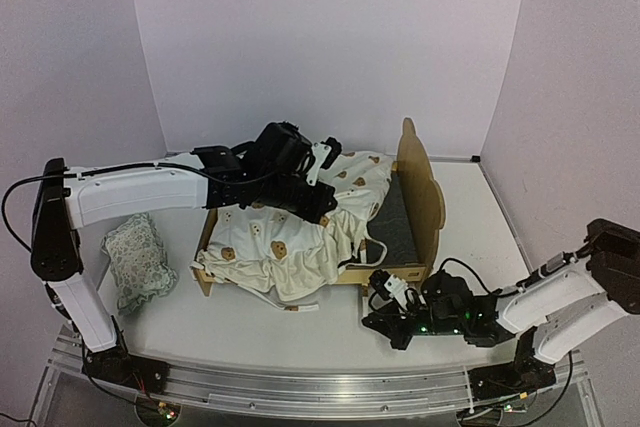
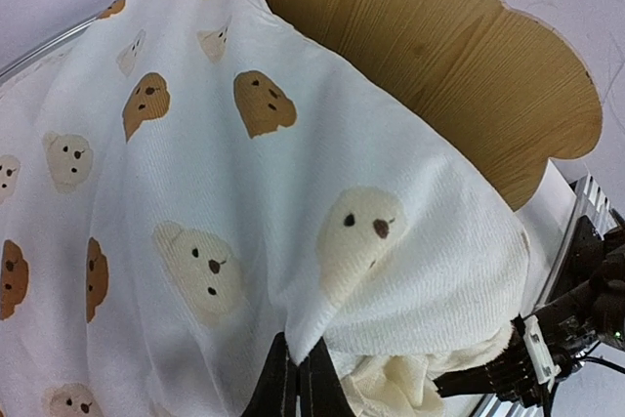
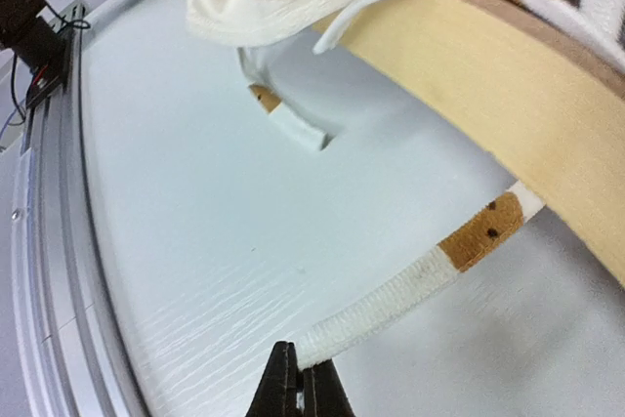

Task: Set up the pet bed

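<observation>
Pet bed (image 1: 421, 185) is sitting centre of the worktop (image 1: 300, 332), bear-print cover (image 1: 290, 237) bunching over it. My left jaws are pinching that cover, right jaws are clamping a tie strap (image 3: 391, 302) beside the bed.

White table (image 1: 300, 337), plywood pet bed (image 1: 422, 179) at centre, floral pillow (image 1: 138, 257) left of it

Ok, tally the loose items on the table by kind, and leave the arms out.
pet bed: 1
bear-print cover: 1
floral pillow: 1
Total: 3
</observation>
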### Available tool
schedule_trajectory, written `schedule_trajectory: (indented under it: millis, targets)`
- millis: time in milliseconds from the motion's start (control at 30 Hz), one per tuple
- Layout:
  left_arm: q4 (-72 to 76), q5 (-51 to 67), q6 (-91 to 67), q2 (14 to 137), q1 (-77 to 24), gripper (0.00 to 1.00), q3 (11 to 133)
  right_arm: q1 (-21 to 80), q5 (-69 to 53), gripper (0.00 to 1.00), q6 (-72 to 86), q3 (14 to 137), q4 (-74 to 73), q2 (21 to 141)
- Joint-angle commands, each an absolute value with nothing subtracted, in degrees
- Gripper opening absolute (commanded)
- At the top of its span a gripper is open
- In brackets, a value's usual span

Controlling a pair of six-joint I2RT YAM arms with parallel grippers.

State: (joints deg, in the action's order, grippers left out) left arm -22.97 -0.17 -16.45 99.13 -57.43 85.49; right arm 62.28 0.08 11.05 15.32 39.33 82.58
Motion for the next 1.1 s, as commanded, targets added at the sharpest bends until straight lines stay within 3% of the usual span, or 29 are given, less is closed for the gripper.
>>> schedule_trajectory:
  millis: [0,200,433,667,1067]
  targets:
    - [-22.81,-0.21,-15.99,101.23,-57.35,0.00,87.85,64.62,-5.74,0.00,13.55,17.96,21.05,76.53]
    - [-23.82,1.80,-16.36,104.74,-57.39,0.00,89.62,64.91,-9.44,0.00,12.24,22.92,5.44,71.25]
    - [-27.71,2.76,-14.90,109.34,-57.36,0.00,93.65,64.95,-12.06,0.00,13.20,21.17,-2.48,65.02]
    - [-29.74,2.89,-14.34,111.39,-57.42,0.00,95.71,64.95,-2.74,0.37,11.25,25.90,-10.34,59.84]
    - [-29.87,2.57,-15.11,110.73,-57.39,0.00,95.16,64.97,17.30,0.45,13.80,36.23,-6.79,59.31]
